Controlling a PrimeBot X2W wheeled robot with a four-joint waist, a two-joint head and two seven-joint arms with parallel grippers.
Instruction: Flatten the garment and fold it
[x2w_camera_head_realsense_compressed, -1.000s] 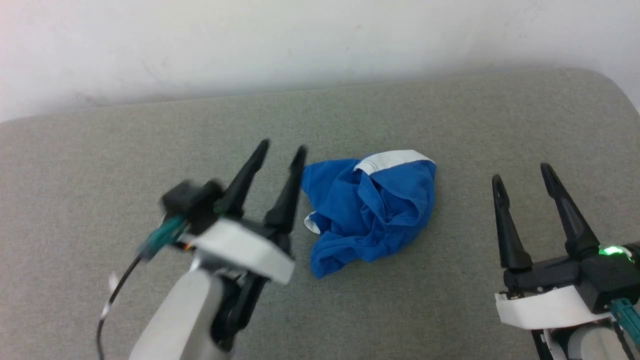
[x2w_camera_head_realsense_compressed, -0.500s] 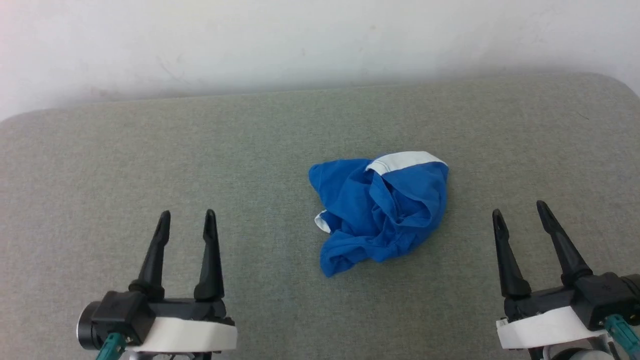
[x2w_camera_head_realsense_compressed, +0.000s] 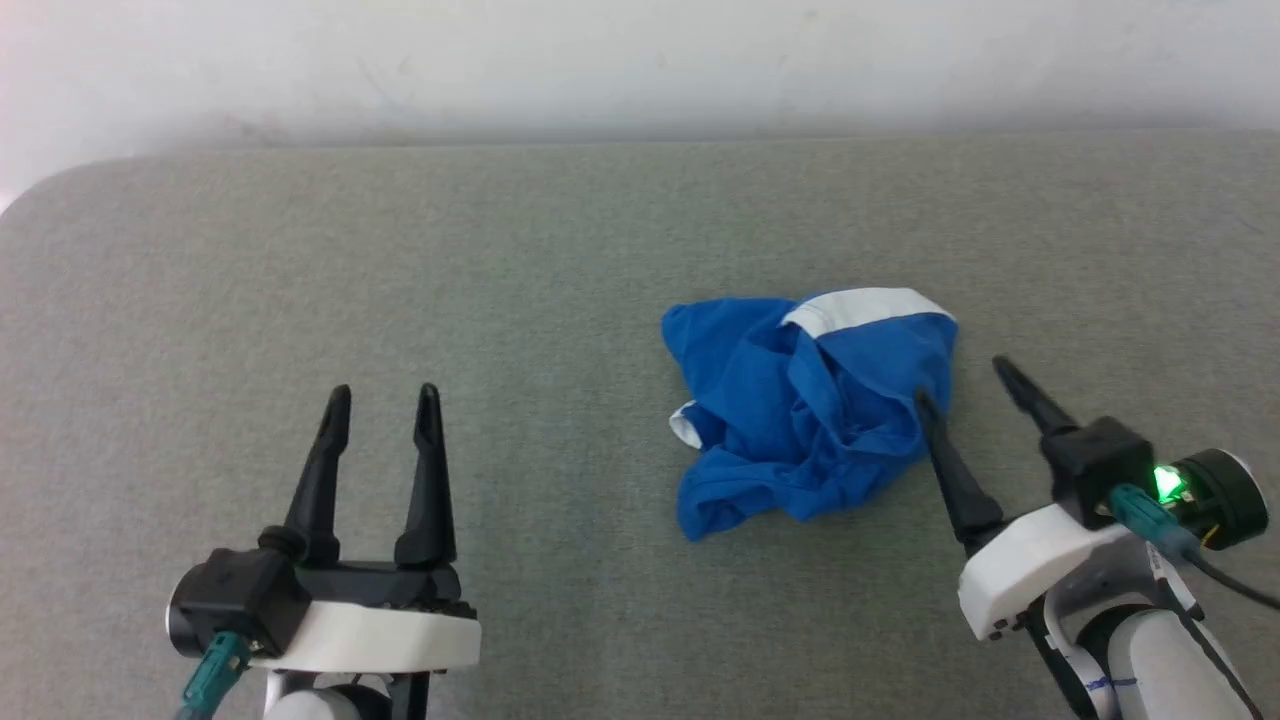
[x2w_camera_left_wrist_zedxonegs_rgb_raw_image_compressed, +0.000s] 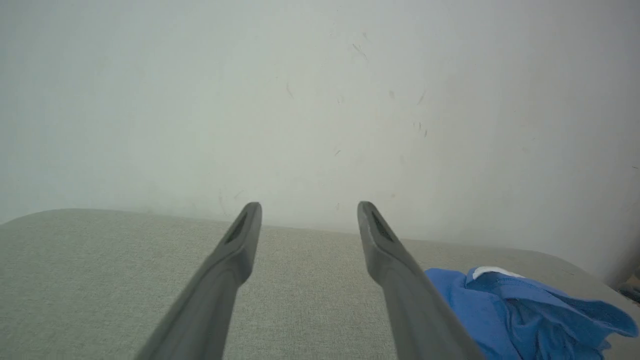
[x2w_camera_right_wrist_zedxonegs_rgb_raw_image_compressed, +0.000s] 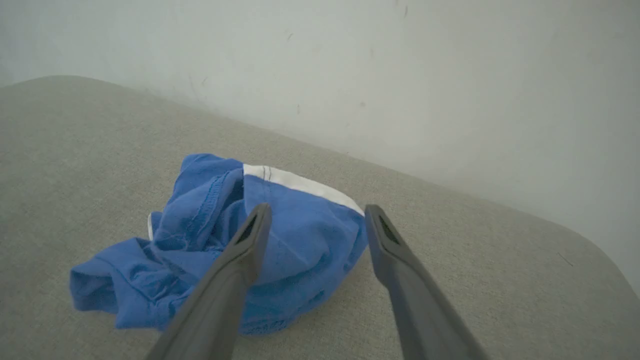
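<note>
Right claw (x2w_camera_head_realsense_compressed: 960, 380) newly aslant toward the crumpled garment (x2w_camera_head_realsense_compressed: 800, 420), fingers apart

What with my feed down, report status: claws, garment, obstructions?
Left claw open, empty. Right claw open at right edge of crumpled bright blue thin-fabric shorts, nothing gripped. Shorts unflattened on grey fabric surface. No obstruction seen.

The left hand (x2w_camera_head_realsense_compressed: 384, 392) sits near on the left, jaws spread wide and pointing straight to the far side. The right hand (x2w_camera_head_realsense_compressed: 960, 380), near right, is equally spread and empty, angled far-left.
</note>
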